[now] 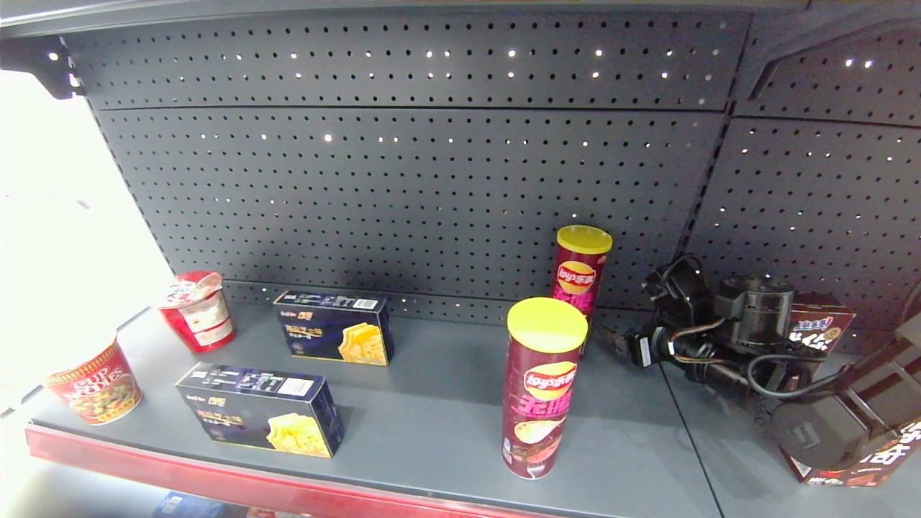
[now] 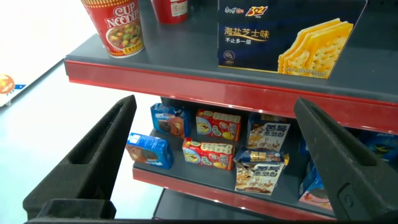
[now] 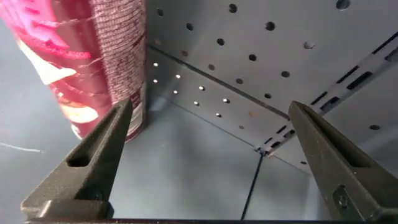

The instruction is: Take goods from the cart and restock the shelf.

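the grey shelf has a red front edge and a perforated back panel. two chips cans stand upright on it, long axis vertical, yellow lids up. the front chips can is near the shelf's front edge. the rear chips can stands close to the back panel, behind the front one and slightly to its right.

left of them lie two dark blue cracker boxes, each on a long side with its long axis running roughly along the shelf: the front cracker box near the edge, the rear cracker box farther in. at the far left stand two noodle cups, lids up: the front noodle cup at the corner, the rear noodle cup behind it.

the right arm reaches over the shelf's right part towards the rear chips can. the right gripper is spread wide and holds nothing; a chips can stands just beside one finger, not between the two. brown snack boxes sit behind and under that arm, partly hidden.

the left gripper is also wide apart and empty, held in front of the shelf's red edge, below the front cracker box. beyond it a lower shelf carries small snack packs.
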Controlling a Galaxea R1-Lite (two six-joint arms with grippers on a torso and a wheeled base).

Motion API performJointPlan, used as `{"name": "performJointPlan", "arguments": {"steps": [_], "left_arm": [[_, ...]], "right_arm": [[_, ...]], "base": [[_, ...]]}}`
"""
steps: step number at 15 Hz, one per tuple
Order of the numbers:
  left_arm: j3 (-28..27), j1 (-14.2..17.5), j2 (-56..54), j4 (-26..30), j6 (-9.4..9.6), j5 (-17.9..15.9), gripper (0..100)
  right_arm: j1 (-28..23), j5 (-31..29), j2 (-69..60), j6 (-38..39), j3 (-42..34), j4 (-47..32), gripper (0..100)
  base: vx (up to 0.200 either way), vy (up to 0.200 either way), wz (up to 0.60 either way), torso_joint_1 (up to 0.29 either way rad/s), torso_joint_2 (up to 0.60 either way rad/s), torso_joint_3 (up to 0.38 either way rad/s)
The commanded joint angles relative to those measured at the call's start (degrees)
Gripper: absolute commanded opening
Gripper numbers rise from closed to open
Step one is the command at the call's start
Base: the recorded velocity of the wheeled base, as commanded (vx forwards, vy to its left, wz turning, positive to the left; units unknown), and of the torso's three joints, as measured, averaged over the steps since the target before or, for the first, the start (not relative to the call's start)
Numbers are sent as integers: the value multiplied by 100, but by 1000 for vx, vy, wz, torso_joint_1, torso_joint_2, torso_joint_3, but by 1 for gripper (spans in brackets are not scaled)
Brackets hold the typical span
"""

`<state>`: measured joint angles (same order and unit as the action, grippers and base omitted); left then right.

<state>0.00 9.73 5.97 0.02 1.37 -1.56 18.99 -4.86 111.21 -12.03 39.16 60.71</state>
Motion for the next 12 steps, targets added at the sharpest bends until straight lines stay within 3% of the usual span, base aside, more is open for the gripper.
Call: {"name": "performJointPlan", "arguments": {"steps": [1, 12], "left_arm": [[0, 3, 9, -2, -5, -2, 100], [0, 3, 9, -2, -5, -2, 100]], "right_arm": [[43, -120, 102, 17, 48, 2, 100], [342, -366, 234, 201, 294, 37, 100]], "base": [[0, 0, 0, 0, 0, 0], [0, 0, 0, 0, 0, 0]]}}
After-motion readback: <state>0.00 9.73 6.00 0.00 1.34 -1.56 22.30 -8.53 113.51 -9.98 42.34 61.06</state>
